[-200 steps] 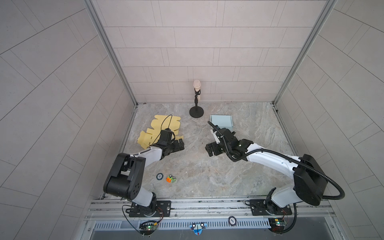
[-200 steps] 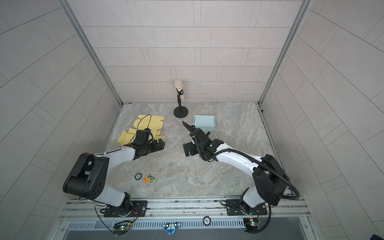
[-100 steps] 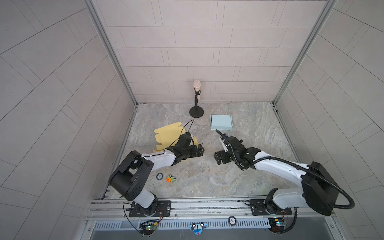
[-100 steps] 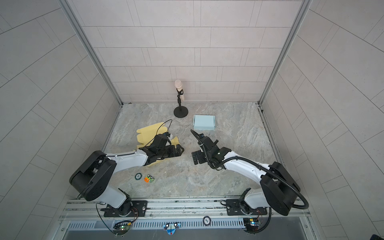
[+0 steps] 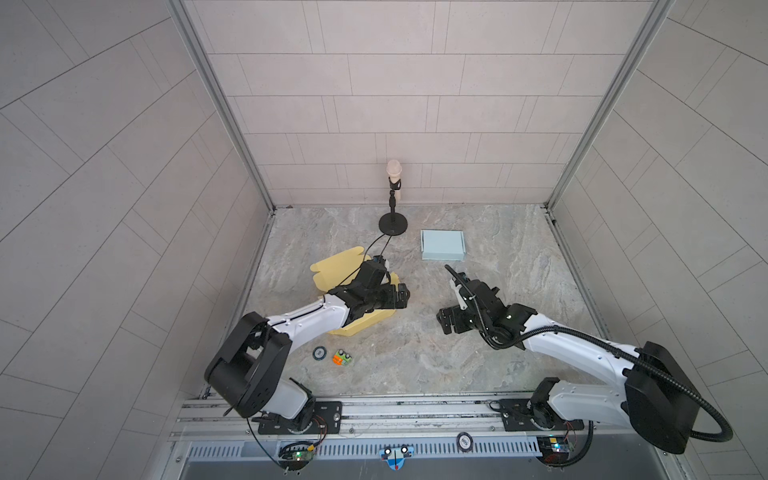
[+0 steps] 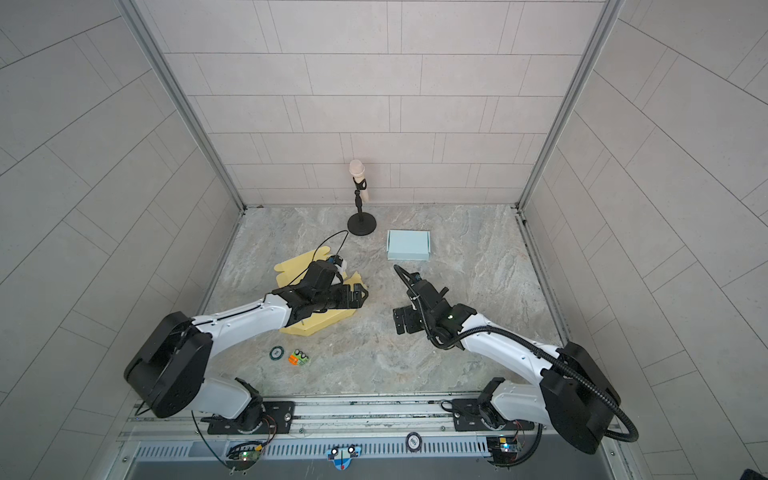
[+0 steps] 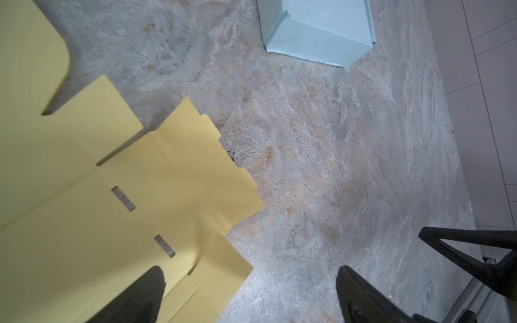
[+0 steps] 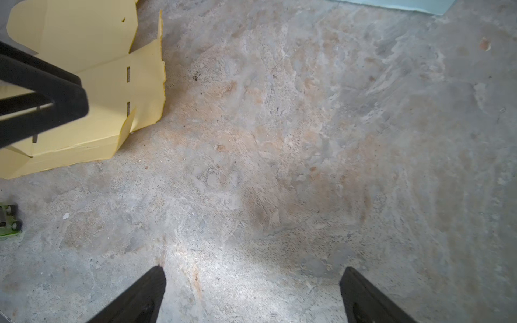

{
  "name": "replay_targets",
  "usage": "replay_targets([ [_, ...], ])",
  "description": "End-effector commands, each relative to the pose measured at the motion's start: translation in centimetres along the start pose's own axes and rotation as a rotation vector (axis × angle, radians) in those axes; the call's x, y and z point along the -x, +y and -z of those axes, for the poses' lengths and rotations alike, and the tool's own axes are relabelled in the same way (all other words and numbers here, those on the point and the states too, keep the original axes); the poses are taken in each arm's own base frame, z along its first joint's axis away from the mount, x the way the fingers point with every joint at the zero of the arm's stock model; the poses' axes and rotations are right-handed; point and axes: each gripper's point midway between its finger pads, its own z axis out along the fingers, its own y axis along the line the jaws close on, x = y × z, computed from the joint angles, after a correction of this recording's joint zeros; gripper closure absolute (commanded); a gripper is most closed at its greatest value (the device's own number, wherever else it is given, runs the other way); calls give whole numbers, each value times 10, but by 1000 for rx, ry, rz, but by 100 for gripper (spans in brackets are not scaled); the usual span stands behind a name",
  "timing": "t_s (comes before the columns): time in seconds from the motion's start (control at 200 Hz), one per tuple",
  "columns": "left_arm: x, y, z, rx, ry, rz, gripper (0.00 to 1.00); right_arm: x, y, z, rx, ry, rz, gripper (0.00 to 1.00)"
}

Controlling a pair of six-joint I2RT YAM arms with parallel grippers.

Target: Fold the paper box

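Fingers first: left fingers (image 7: pixel 134 296) are spread wide and hold nothing. One tip sits over the yellow card, the other over bare table; can't tell if the tip touches the card. My right fingers (image 8: pixel 140 293) are also wide apart and empty, over bare table to the right of the card.

Table (image 5: pixel 498 353): marbled grey-tan, stone look, matte with a slight grain.

Paper box (image 5: pixel 332 274): yellow die-cut blank, left of centre, partly under my left arm. Mostly flat, with rounded lid corners, stepped tabs and small rectangular slots (image 7: pixel 123 199). One long side panel is creased up and a corner flap (image 8: pixel 128 127) lifts off the table.

My read on handling: thin and light, stiff across the panels, hinges easily at the scores, likely to skate on the table and crush if pinched hard. Best to pin the base panel with one side and pinch a raised flap edge near its score with the other.

Folded pale-blue box (image 5: pixel 442 245) is behind, well apart. Mic stand (image 5: pixel 392 224) is at the back. Small black disc (image 5: pixel 319 353) and a green-orange part (image 5: pixel 342 357) are near the front.
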Motion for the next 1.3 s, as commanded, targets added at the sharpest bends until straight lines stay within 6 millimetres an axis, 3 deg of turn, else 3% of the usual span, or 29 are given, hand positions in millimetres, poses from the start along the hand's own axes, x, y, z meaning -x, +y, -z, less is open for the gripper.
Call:
replay_targets([
  [0.0,-26,32,13,129,48,-30,0,7,4,-1,13,-18,-23,0],
  [0.23,-58,50,15,160,98,-20,0,11,7,-3,18,-26,-31,0],
  [0.38,-69,51,11,152,131,-28,0,12,6,0,20,-37,-45,0],
  [0.651,-95,24,-1,56,221,-83,0,7,0,-2,-8,-28,-41,0],
  [0.781,-98,-7,-10,-78,231,-47,0,7,-7,1,-35,-54,-75,0],
  [1.046,-97,-62,-34,-193,248,-63,0,19,-43,55,-110,-259,-126,0],
  [1.296,-86,-136,-58,-364,247,-48,0,7,-79,73,-165,-347,-221,0],
])
